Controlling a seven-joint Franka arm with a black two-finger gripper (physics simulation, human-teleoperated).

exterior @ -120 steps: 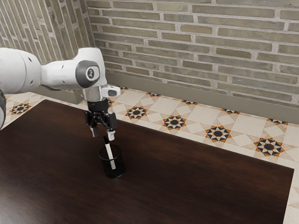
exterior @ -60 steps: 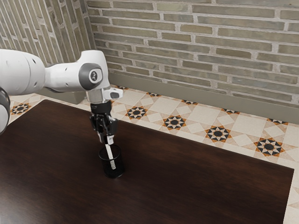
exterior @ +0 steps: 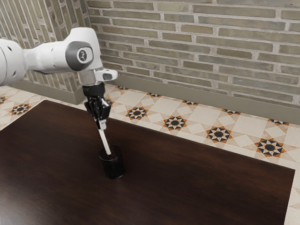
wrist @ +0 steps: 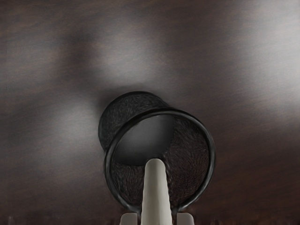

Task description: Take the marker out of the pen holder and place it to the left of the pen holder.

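The gripper is above the pen holder in the exterior view, shut on the upper end of the white marker. The marker hangs tilted, its lower tip at the holder's rim. The black mesh pen holder stands upright on the table. In the wrist view the marker lies between the two fingertips of the gripper, over the opening of the round pen holder.
The dark wooden table extends around the holder. Beyond its far edge are a tiled floor and a brick wall.
My gripper came down to the marker and closed on it, then rose and shifted toward the exterior view's left. The marker has risen with it, most of its length now above the holder.
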